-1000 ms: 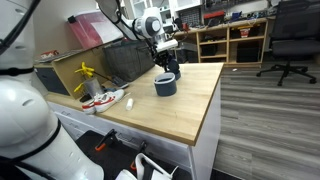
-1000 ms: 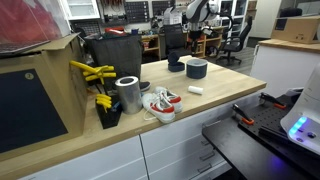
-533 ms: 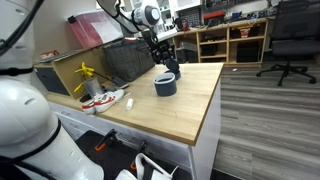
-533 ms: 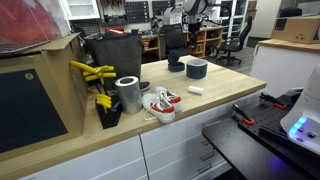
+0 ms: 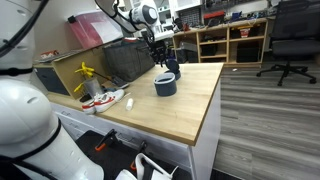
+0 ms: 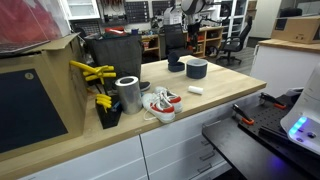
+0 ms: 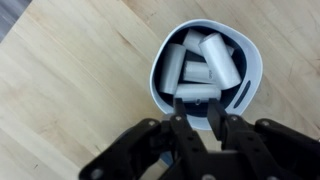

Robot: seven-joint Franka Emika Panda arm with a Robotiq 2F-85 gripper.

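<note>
In the wrist view my gripper [image 7: 201, 112] hangs straight above a small round bowl [image 7: 166, 88] with a light rim, which stands on the light wooden table. Several white cylinders [image 7: 216, 58] lie piled inside the bowl. The two black fingers stand a little apart and I see nothing gripped between them; one white cylinder lies just under the tips. In both exterior views the gripper [image 5: 160, 46] [image 6: 190, 20] is raised above the bowl [image 5: 172, 68] [image 6: 176, 66], beside a dark grey cup [image 5: 165, 85] [image 6: 197, 68].
A pair of red and white shoes [image 5: 103, 99] [image 6: 160, 103], a metal can [image 6: 128, 94] and yellow tools [image 6: 92, 72] sit further along the table. A small white piece [image 6: 196, 90] lies near the table edge. A dark crate [image 6: 112, 55] stands behind.
The gripper has lifted a little above the bowl, and its fingers, shut a second ago, have come apart.
</note>
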